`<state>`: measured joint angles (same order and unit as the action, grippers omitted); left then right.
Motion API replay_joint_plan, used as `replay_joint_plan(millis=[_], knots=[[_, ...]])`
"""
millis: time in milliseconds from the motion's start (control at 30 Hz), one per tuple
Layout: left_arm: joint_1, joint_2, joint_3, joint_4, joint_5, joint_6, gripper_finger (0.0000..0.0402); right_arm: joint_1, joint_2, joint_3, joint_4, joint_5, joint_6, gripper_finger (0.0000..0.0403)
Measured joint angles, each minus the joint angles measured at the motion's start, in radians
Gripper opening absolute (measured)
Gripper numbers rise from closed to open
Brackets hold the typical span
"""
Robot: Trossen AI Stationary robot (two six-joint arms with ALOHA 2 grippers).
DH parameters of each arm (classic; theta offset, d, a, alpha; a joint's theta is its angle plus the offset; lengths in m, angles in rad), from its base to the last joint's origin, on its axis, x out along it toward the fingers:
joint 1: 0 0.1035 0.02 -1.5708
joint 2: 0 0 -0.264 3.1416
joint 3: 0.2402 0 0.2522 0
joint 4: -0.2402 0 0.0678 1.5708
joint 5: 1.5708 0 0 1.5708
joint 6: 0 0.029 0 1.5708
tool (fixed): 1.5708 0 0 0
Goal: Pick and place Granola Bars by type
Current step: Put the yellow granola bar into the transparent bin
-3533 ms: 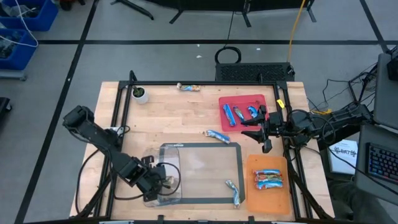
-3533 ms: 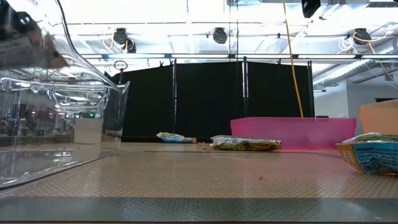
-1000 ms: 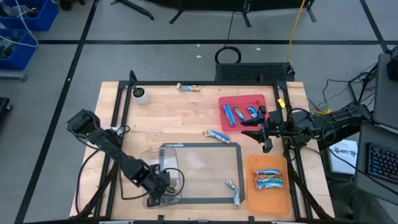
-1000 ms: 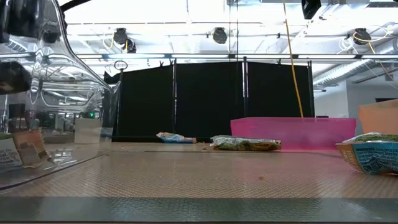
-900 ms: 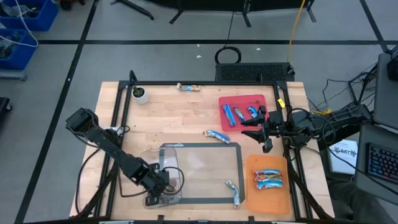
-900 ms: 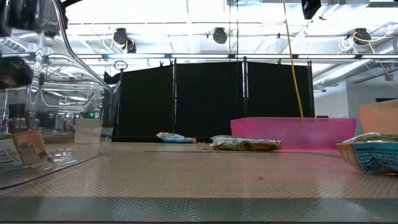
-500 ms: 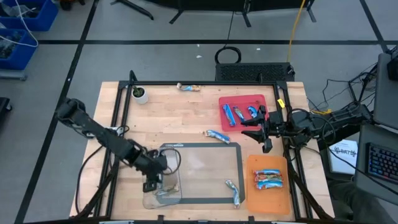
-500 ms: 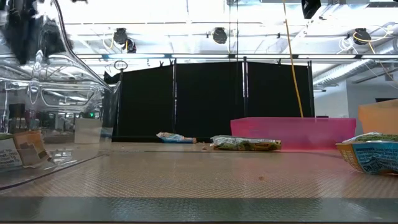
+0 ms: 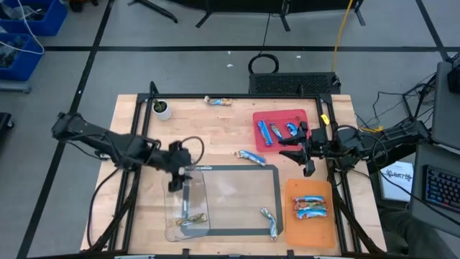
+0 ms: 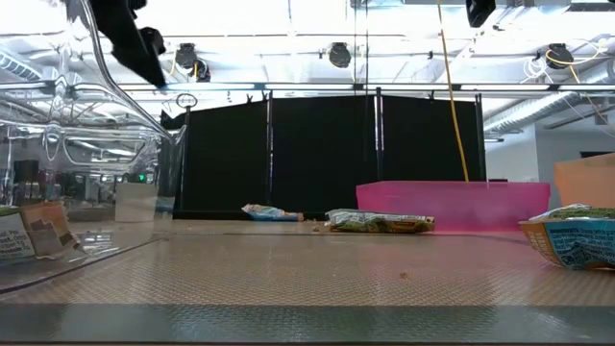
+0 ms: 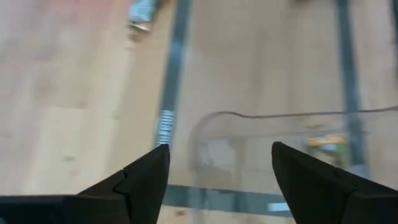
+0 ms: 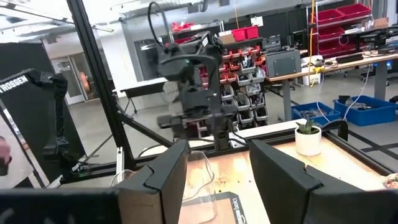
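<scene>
1. My left gripper [image 9: 175, 184] hangs above the far end of the clear tray [image 9: 172, 216], fingers spread wide and holding nothing; my wrist view shows the tray's curved rim between the two fingers.
2. The tan-green bar [image 9: 194, 218] lies inside the clear tray, toward its near end, apart from my left gripper.
3. My right gripper [image 9: 296, 152] waits just beside the red tray [image 9: 302, 115], on that tray's near right corner, fingers parted and empty.
4. Blue bars [image 9: 277, 130] lie in the red tray; multicoloured bars [image 9: 310, 207] sit on the orange tray [image 9: 309, 230], which is nearer than the red tray.
5. Loose bars: one blue [image 9: 251, 155] just left of the red tray, one [image 9: 219, 101] at the table's far edge, one [image 9: 271, 222] beside the orange tray's left edge.
6. The framed mat [image 9: 237, 198] touches the clear tray's right side and is mostly bare, open room between the trays.
7. The small white pot [image 9: 162, 108] stands well beyond the clear tray, at the far left corner.
</scene>
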<state>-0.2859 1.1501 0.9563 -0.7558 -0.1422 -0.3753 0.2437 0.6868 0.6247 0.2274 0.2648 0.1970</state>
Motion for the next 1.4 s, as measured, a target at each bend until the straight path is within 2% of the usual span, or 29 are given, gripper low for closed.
replay_joint_plan(millis=[167, 367, 567, 733, 1100, 1400], knots=[[0.136, 0.001, 0.052, -0.087, -0.046, 0.163, 0.0311, -0.001, 0.0, 0.0, 0.009, 0.03, 0.0, 0.0167], [0.313, 0.002, 0.105, -0.09, -0.077, 0.388, 0.033, 0.0, 0.016, 0.0, 0.017, 0.054, 0.0, 0.0167], [0.475, 0.001, 0.183, -0.085, -0.077, 0.577, 0.0324, -0.001, 0.057, 0.0, 0.056, 0.105, 0.0, 0.0167], [0.614, 0.036, 0.248, -0.093, -0.062, 0.735, 0.0313, -0.002, 0.091, 0.0, 0.096, 0.106, 0.0, 0.0167], [0.816, 0.243, 0.393, -0.076, -0.044, 1.011, 0.0345, -0.002, 0.137, 0.0, 0.167, 0.107, 0.008, 0.0167], [0.933, 0.416, 0.431, 0.034, -0.119, 1.156, 0.0376, -0.002, 0.178, 0.0, 0.208, 0.109, 0.027, 0.0167]])
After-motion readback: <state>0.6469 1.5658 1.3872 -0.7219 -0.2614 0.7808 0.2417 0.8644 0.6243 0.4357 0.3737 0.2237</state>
